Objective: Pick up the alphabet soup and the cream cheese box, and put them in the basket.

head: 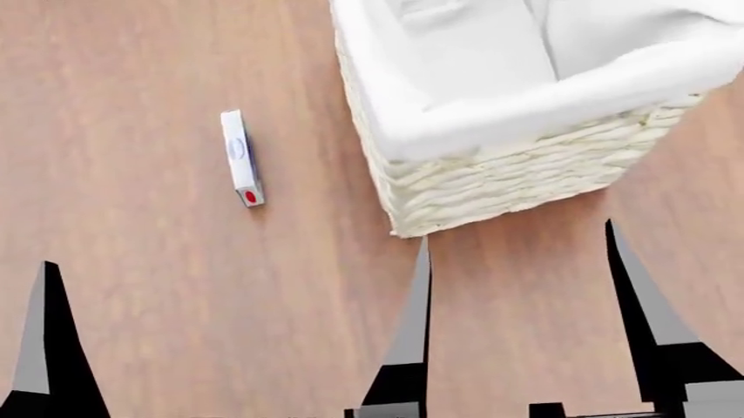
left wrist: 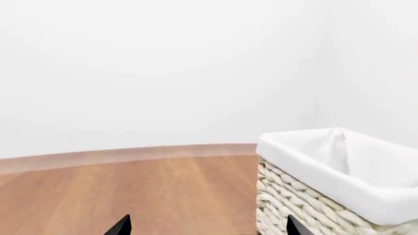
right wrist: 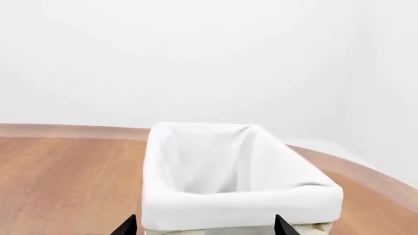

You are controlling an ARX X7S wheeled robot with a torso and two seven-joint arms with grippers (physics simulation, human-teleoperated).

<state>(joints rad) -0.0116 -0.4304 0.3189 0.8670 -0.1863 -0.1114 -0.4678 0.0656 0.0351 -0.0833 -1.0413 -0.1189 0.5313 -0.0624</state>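
The cream cheese box [head: 240, 157], thin and white with a blue oval and a red mark, lies on the wooden surface to the left of the basket [head: 511, 187]. The woven basket with its white liner also shows in the left wrist view [left wrist: 339, 166] and the right wrist view [right wrist: 235, 205]; its inside looks empty. My left gripper [head: 226, 348] [left wrist: 207, 227] is open and empty, nearer to me than the box. My right gripper [head: 524, 331] [right wrist: 205, 226] is open and empty, just in front of the basket's near wall. The alphabet soup is out of view.
Brown wooden surface [head: 139, 287] lies all around the box and the basket. Its curved far edge [left wrist: 130, 155] meets a plain white wall behind.
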